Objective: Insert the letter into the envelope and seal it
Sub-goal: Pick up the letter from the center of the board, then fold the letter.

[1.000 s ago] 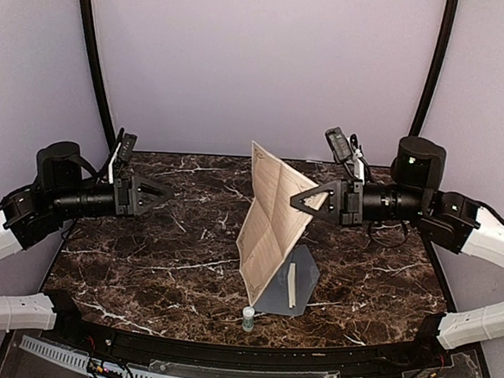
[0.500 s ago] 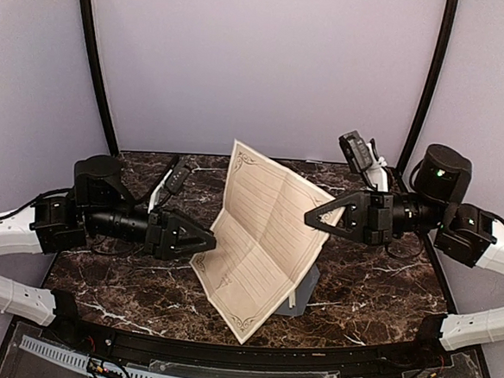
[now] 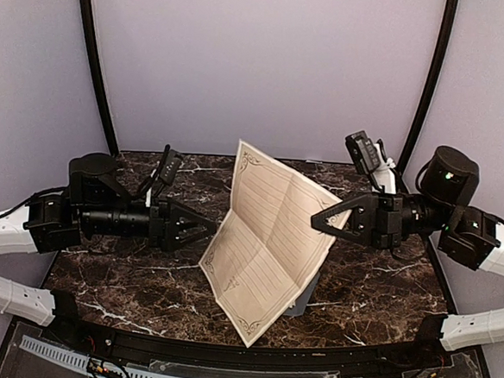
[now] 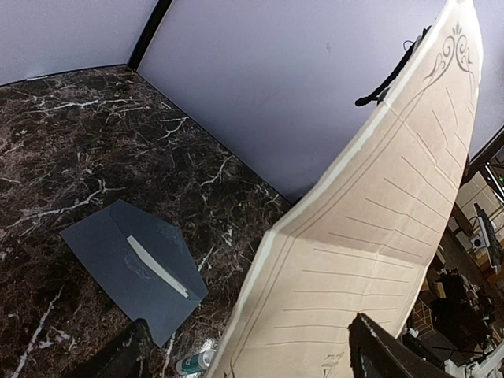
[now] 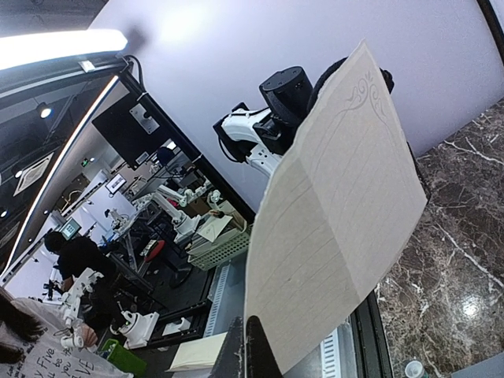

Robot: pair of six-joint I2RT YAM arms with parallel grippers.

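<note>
A dark brown marble tabletop (image 3: 125, 267) with white veins fills the floor of a booth with pale lavender walls. Nearest the front edge, the lower corner of a tan, ruled paper letter (image 3: 266, 242) with ornate corner flourishes hangs just above the table. The sheet stands upright and bends along its creases. Just behind it the flat slate-grey paper envelope (image 4: 126, 264) lies on the marble, its pointed flap open and a pale strip showing. From above it is mostly hidden by the sheet. A small clear bottle with a white cap (image 4: 193, 363) stands near the envelope's near corner. The left gripper (image 3: 204, 229) reaches in level from the left, its fingers spread wide at the sheet's left edge, gripping nothing. The right gripper (image 3: 317, 224) has its fingers pressed together on the sheet's right edge, holding it aloft.
</note>
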